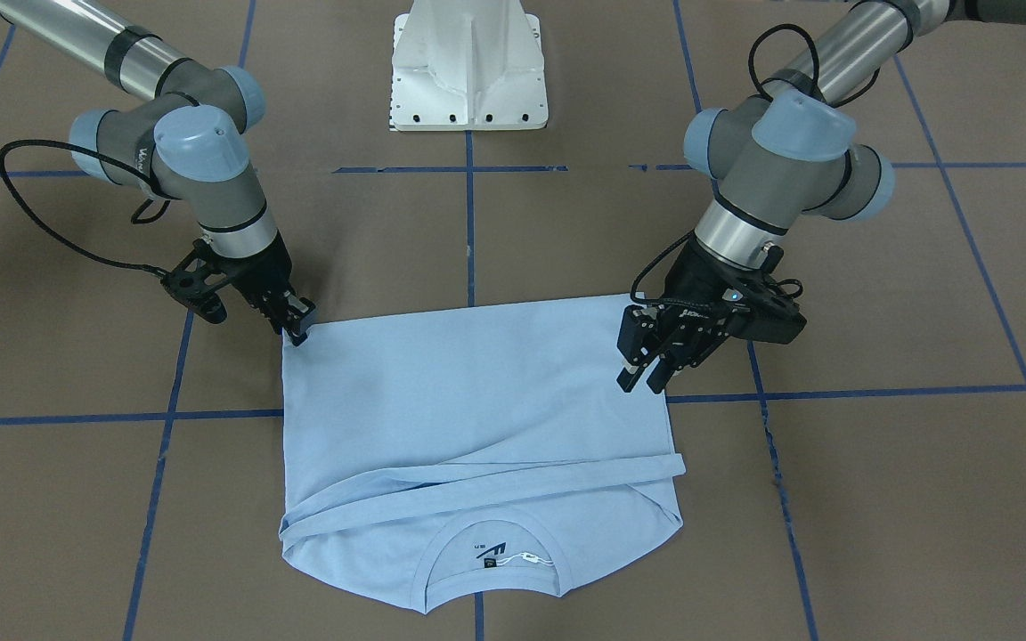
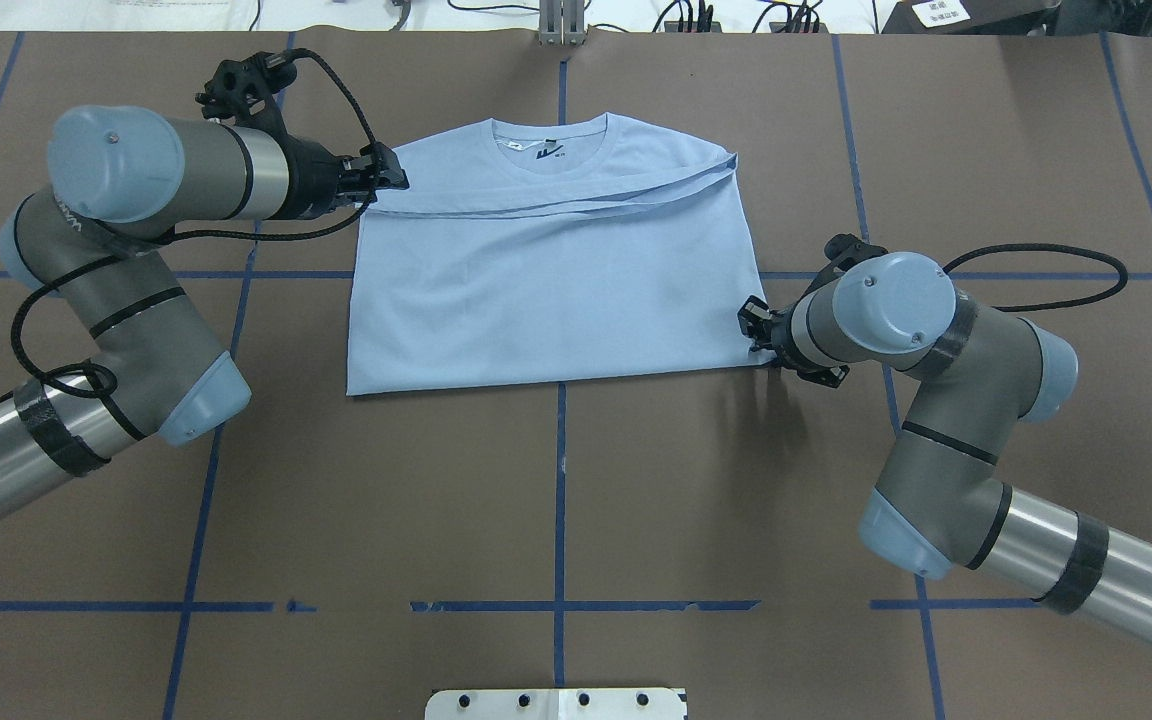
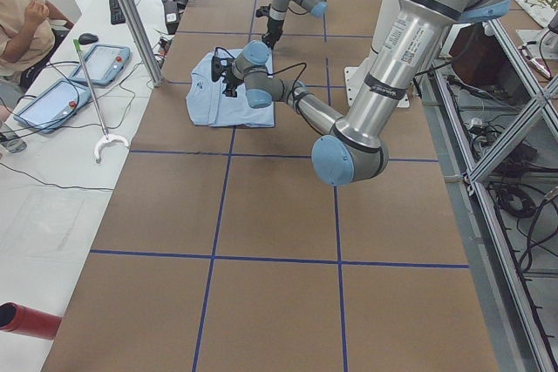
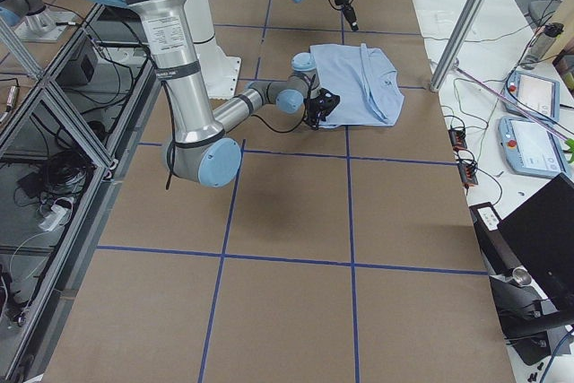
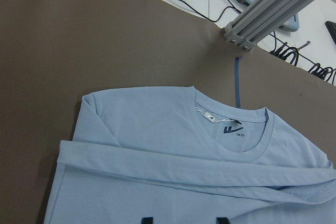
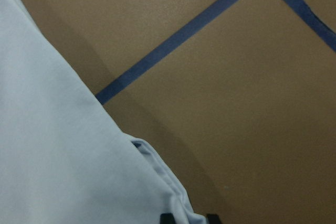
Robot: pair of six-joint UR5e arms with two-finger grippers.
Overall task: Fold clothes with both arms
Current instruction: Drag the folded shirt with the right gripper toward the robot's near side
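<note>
The light blue t-shirt [image 1: 477, 392] lies flat on the brown table, its sleeves folded across the chest, collar and dark neck label [image 2: 546, 153] on the side far from the robot. My left gripper [image 2: 394, 172] is open and empty, and hovers over the shirt's edge on my left near the shoulder; the left wrist view shows its fingertips [image 5: 147, 219] apart above the cloth [image 5: 157, 145]. My right gripper [image 2: 751, 330] is low at the hem corner on my right. Its fingertips [image 6: 167, 217] stand apart with the corner [image 6: 157, 182] between them.
The white pedestal base [image 1: 468, 71] stands at the robot's side. Blue tape lines [image 2: 561, 480] cross the table. An aluminium post [image 3: 131, 15] stands at the far edge, with tablets [image 3: 100, 63] and an operator [image 3: 17, 6] beyond it.
</note>
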